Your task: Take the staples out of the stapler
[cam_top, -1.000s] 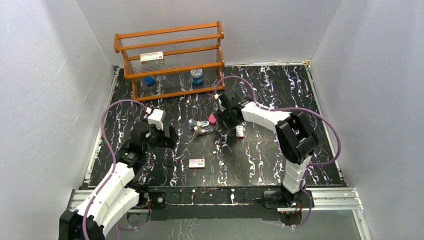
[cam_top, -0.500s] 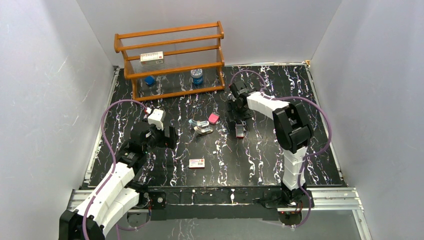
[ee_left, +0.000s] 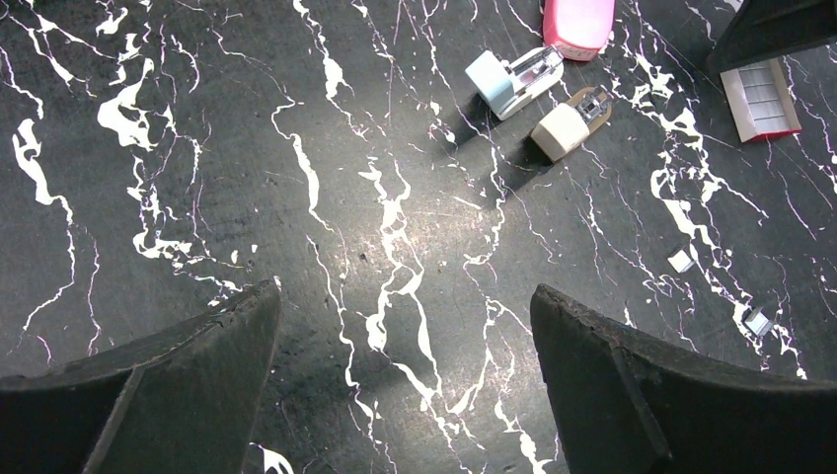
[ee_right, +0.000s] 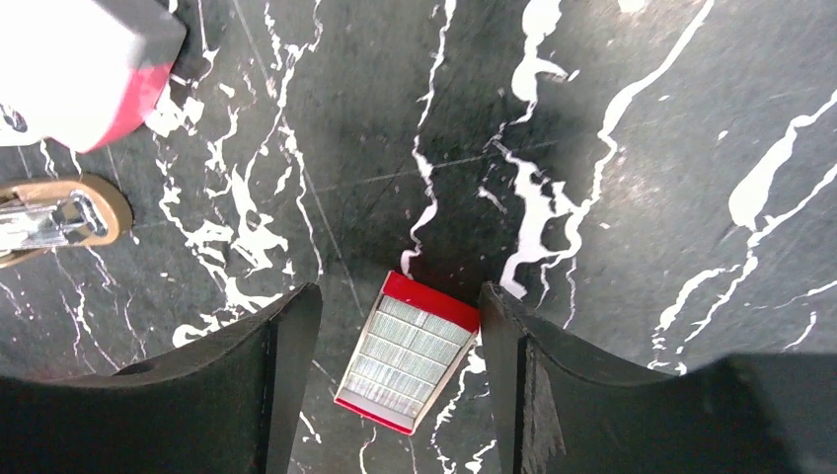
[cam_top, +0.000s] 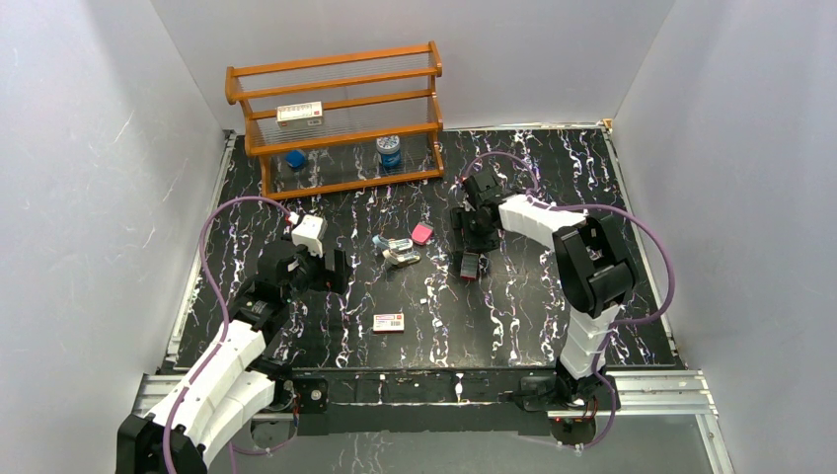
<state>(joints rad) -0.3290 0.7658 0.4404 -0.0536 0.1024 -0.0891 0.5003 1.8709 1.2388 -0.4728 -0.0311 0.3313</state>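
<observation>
Right gripper (ee_right: 395, 296) spread wide, above red staple tray (ee_right: 410, 351), holding nothing | left gripper (ee_left: 403, 294) spread, empty, nearer left edge | stapler (ee_left: 513, 81) mid-counter, lying opened, touched by neither | unloading judged unfinished; magazine contents not discernible

White arm shells (cam_top: 222, 370) with black joints (cam_top: 592, 267), looping purple cables (cam_top: 202, 247), matte black wedge-shaped fingers (ee_left: 178, 385)

Smooth surfaces with a dull sheen
The worktop (ee_left: 296, 247) looks like black, white-veined stone; the stapler (ee_left: 513, 79) pairs pale blue plastic with bright silvery metal; the rack (cam_top: 336, 74) at the far edge is glossy orange wood.
</observation>
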